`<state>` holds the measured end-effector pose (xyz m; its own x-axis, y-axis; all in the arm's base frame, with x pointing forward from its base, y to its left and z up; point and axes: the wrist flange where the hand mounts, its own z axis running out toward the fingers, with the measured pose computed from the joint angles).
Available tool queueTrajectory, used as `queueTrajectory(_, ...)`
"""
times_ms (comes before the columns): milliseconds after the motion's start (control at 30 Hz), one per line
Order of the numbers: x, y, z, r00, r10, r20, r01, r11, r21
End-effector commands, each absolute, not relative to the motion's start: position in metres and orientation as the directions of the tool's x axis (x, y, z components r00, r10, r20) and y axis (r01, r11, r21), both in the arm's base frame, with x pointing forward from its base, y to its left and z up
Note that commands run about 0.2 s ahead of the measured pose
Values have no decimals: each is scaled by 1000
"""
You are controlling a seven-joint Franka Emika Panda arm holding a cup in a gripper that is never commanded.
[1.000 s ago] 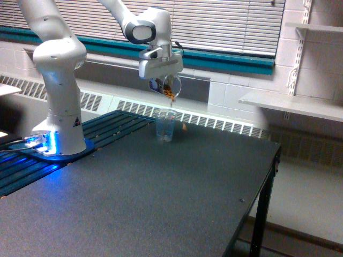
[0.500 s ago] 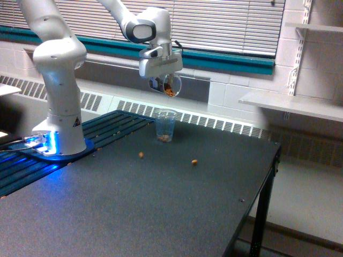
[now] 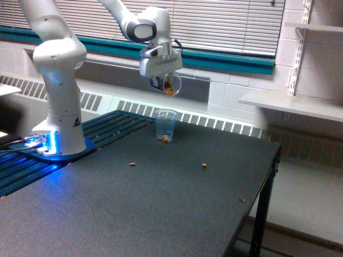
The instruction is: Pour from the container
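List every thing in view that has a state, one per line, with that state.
gripper: shut on the container, above the tumbler.
container: held tipped on its side, some brown pieces still inside.
tumbler: upright on the table, a few brown pieces at the bottom.
two spilled pieces: lying loose on the table.
blinds: lowered.

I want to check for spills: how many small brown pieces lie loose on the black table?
2. One piece lies toward the exterior view's left, the other piece toward its right, both nearer the camera than the tumbler. More may be too small to see.
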<state>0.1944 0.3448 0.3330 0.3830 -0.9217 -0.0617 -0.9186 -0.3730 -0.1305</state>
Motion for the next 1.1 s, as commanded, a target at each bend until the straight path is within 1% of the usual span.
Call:
queueTrajectory(33, 193, 349, 332, 355, -932, -76, -930, -343, -134)
queueTrajectory(633, 190, 339, 320, 293, -951, -95, -952, -282, -117)
queueTrajectory(1100, 190, 331, 313, 261, -956, -135, -962, -247, -113)
